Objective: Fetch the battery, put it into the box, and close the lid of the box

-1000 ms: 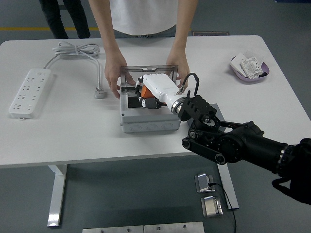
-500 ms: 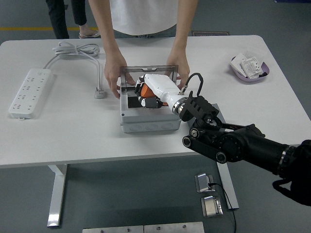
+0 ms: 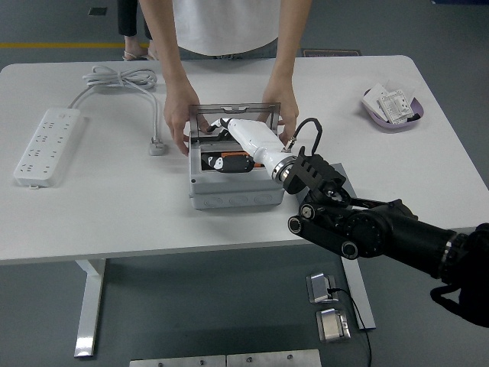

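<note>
Battery set inside the open box, steadied by a person.

The orange-and-black battery (image 3: 229, 162) is seen lying in the grey box (image 3: 233, 195); the lid (image 3: 233, 111) is stood upright behind. The right hand (image 3: 233, 131) is reached over the box, fingers apparently loosened, nothing gripped. The battery is judged rigid, fairly heavy and smooth, best grasped across its long sides.
</note>
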Robot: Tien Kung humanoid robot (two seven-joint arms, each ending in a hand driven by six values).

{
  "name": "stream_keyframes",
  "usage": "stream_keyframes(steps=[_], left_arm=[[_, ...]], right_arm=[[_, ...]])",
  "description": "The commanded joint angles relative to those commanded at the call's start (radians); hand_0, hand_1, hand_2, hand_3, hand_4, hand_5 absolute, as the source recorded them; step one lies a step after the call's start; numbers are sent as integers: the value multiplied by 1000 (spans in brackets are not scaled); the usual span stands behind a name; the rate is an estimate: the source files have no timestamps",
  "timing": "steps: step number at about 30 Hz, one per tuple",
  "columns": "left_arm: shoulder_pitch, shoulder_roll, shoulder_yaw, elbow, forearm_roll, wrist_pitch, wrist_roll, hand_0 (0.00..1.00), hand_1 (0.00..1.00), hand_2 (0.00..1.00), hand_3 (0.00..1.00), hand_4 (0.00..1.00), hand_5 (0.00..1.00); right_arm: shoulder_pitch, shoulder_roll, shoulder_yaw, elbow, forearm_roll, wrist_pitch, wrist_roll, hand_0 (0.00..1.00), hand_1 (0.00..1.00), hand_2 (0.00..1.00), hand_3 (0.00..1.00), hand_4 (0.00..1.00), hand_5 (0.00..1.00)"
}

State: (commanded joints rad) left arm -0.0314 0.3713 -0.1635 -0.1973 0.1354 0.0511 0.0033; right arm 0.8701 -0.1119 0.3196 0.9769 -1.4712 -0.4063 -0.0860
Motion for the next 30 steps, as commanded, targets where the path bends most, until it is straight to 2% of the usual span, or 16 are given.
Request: stream_keyframes(steps=[3,4,9,13,17,22,30], left_arm=[[4,-2,-2,1,-4,0,0,610,693,622,647,687,140],[6,-2,-3,1,-6,-1,0,610,693,621,647,687,138],[11,-4,2,1,-17,-1,1,610,693,621,648,687,136],[9,-2,10,1,-25,-2,2,610,693,621,648,687,136],[4,1,17,-1,-30,-3,3,610,693,621,648,689,136],[-5,6,33,-2,-40,-5,5,610,693,622,648,692,135],[-14,14,52,-3,-50,-6,6,610,692,622,646,696,129]], right_arm=[[-17,-46,51,65,43,23,-20,761,663,670,784,744,530],[-24,-68,77,97,59,39,-33,762,666,671,787,772,561],[-30,-143,178,217,107,111,-86,760,658,664,786,759,543],[-2,-169,242,275,156,140,-87,760,658,664,786,759,543],[50,-161,241,221,224,144,-56,737,646,653,775,763,557],[120,-124,176,107,328,141,3,728,640,650,774,754,547],[179,-65,68,-78,475,128,88,724,641,647,767,746,542]])
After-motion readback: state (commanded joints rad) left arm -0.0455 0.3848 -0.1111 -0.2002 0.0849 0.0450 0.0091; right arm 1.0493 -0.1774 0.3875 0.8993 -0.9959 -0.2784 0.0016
